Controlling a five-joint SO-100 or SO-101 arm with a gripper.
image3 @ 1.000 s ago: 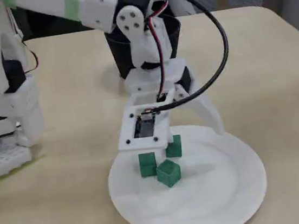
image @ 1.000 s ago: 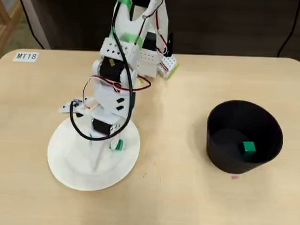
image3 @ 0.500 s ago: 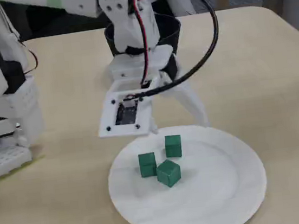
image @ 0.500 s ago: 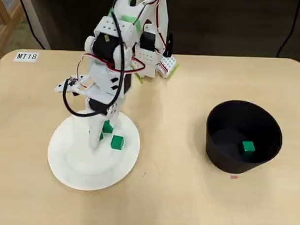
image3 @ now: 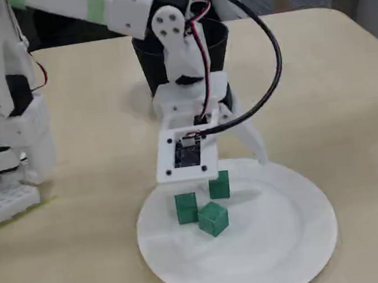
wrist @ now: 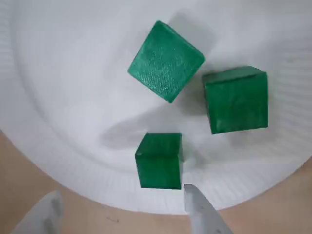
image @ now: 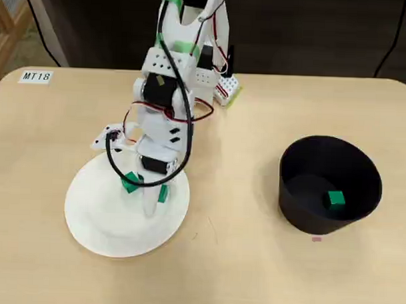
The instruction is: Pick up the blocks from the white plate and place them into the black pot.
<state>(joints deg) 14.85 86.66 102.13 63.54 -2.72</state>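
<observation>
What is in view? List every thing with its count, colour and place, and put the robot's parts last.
blocks on the plate: three, bright green, close together on the part of the plate nearest the arm
block in the pot: one, bright green, on the pot's floor
white plate: one, white, on the left of the table in the overhead view
black pot: one, matte black, on the right of the table in the overhead view
label: one, white, reads MT18, far left corner of the table
table: one, light wood
arm: one, white with green tape, reaching over the plate
gripper: one, white, open and empty, above the plate's rim beside the blocks
</observation>
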